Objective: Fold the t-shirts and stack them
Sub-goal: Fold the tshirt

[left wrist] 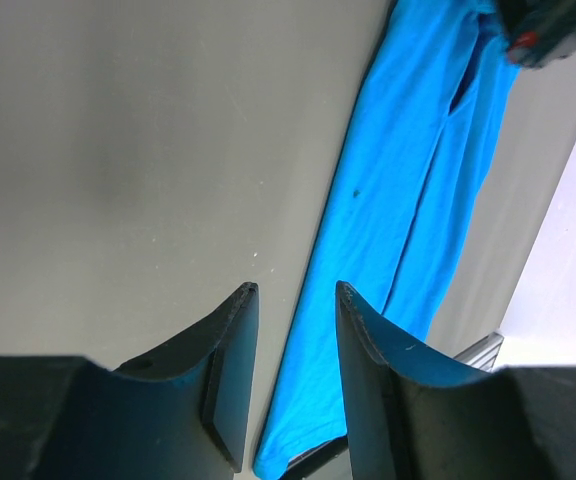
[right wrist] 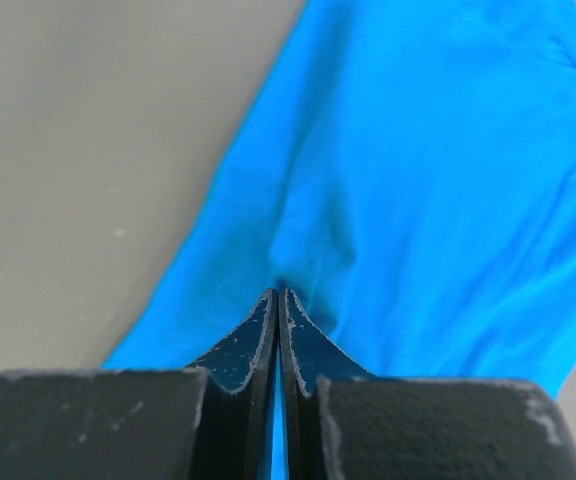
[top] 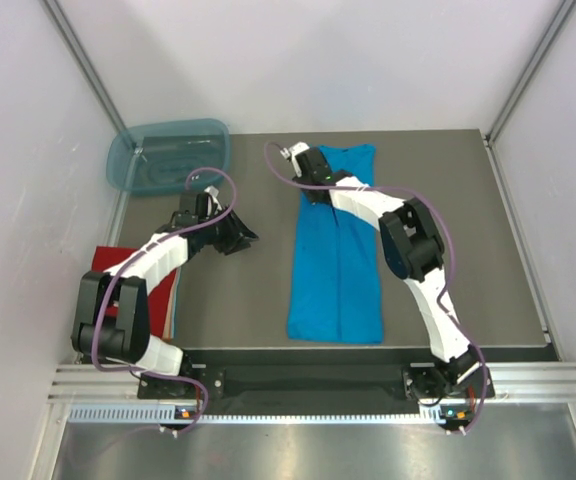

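Well, the bright turquoise-blue cloth t-shirt lay in the middle of the flat grey counter. It was folded lengthwise into a long narrow strip that ran from the near edge towards the far one.

The right gripper was down at the far end of that strip, towards its left corner. Its fingers were pressed together with a fold of the turquoise cloth pinched between them (the fabric puckered just ahead of the tips). The right arm reached across the far half of the shirt to get there.

The left gripper hung over bare counter to the left of the shirt, its two dark fingers spread apart with nothing between them. It was near the strip's left edge but not touching it.

The plain red cloth t-shirt sat folded flat at the left edge of the counter, largely hidden under the left arm, well apart from the turquoise one (so the two were not stacked). A translucent blue-green plastic tub stood at the far left corner, apart from both shirts.
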Robot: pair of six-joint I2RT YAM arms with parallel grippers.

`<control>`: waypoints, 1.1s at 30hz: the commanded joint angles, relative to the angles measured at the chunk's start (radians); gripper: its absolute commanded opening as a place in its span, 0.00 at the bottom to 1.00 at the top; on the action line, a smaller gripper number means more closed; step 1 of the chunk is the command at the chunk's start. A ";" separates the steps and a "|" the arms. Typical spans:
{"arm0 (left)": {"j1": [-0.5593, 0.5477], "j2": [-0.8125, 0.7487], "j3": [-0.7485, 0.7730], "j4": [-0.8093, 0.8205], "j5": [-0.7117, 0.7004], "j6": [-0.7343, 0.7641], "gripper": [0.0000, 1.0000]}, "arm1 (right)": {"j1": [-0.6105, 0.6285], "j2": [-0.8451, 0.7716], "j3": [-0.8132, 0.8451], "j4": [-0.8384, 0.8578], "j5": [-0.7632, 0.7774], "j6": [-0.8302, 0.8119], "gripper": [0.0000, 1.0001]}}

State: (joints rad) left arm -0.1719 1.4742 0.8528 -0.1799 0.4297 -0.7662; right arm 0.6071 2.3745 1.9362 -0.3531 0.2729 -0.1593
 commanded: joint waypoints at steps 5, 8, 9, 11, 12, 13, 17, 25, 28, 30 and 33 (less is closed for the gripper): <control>0.003 0.024 0.006 0.065 0.014 -0.019 0.41 | -0.085 -0.161 -0.120 0.163 -0.113 0.142 0.00; 0.003 0.031 0.006 0.066 0.017 -0.022 0.41 | -0.113 -0.190 -0.172 0.203 -0.156 0.194 0.00; 0.003 0.031 0.006 0.068 0.018 -0.024 0.41 | -0.121 -0.201 -0.190 0.221 -0.179 0.208 0.00; 0.003 0.032 0.006 0.068 0.017 -0.022 0.42 | -0.145 -0.231 -0.250 0.276 -0.202 0.253 0.00; 0.003 0.034 0.005 0.068 0.017 -0.021 0.42 | -0.153 -0.241 -0.269 0.295 -0.216 0.268 0.00; 0.003 0.034 0.003 0.066 0.018 -0.021 0.42 | -0.164 -0.257 -0.284 0.315 -0.260 0.289 0.00; 0.003 0.037 -0.001 0.068 0.021 -0.019 0.42 | -0.246 -0.271 -0.355 0.437 -0.366 0.433 0.00; 0.002 0.041 -0.006 0.069 0.023 -0.019 0.42 | -0.339 -0.207 -0.375 0.514 -0.426 0.601 0.00; 0.002 0.041 -0.004 0.069 0.023 -0.019 0.43 | -0.359 -0.199 -0.378 0.513 -0.425 0.633 0.00; 0.002 0.040 0.000 0.068 0.024 -0.018 0.43 | -0.357 -0.215 -0.376 0.508 -0.404 0.621 0.04; 0.002 0.035 0.008 0.057 0.024 -0.013 0.43 | -0.351 -0.228 -0.347 0.467 -0.362 0.561 0.12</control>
State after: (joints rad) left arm -0.1719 1.5146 0.8524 -0.1726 0.4374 -0.7868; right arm 0.2451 2.1708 1.5642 0.0887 -0.1158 0.4236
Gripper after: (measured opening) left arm 0.434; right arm 0.103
